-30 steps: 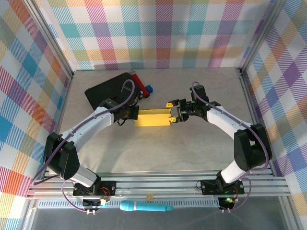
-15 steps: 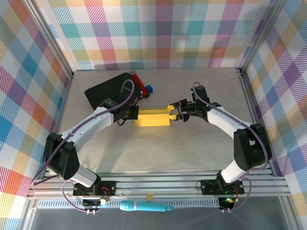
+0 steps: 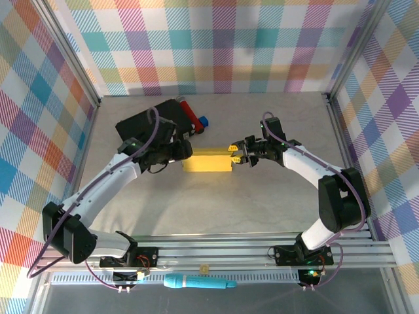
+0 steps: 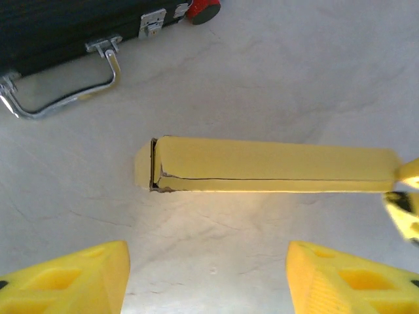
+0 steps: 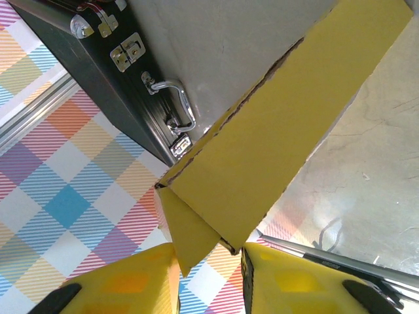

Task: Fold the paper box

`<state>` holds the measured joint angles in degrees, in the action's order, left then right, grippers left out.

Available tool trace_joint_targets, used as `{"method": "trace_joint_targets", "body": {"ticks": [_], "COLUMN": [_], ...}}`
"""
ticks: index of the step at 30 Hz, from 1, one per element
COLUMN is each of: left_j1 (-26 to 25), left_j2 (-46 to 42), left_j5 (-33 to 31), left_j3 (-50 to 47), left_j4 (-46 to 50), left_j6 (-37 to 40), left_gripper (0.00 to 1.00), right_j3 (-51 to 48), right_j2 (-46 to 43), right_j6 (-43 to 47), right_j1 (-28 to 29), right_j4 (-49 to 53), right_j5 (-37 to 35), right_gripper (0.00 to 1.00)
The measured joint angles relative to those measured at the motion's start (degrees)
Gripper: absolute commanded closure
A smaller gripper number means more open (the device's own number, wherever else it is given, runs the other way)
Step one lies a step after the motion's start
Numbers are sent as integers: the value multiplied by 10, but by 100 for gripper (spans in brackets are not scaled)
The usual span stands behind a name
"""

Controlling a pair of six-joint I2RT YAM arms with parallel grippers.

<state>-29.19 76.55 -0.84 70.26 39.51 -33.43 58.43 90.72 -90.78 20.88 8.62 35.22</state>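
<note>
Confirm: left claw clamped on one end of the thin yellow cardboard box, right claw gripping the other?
No: the left wrist view shows the left claw open, clear of the thin yellow cardboard box; the right claw grips the other end.

Yellow cardboard paper box point(image 3: 207, 161) lies on the grey table point(image 3: 196, 216). The right gripper point(image 3: 234, 157) meets its right end, and the left gripper point(image 3: 186, 152) sits just beside its left end.
</note>
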Motion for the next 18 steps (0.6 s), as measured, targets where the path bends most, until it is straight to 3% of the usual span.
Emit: {"method": "trace_joint_targets", "body": {"ticks": [7, 14, 18], "left_j1": [84, 87, 87], "left_j2": [-5, 7, 7], "left_j5": [87, 150, 161], "left_j3": [-64, -110, -138], "left_j4": [-41, -147, -176], "left_j6": [-235, -412, -461], "left_gripper": [38, 46, 52], "right_j3": [0, 0, 0], "right_j2": [0, 0, 0], "right_j6": [3, 4, 5], "right_j1": [0, 0, 0], "right_j4": [0, 0, 0], "right_j5": [0, 0, 0], "right_gripper": [70, 71, 71]}}
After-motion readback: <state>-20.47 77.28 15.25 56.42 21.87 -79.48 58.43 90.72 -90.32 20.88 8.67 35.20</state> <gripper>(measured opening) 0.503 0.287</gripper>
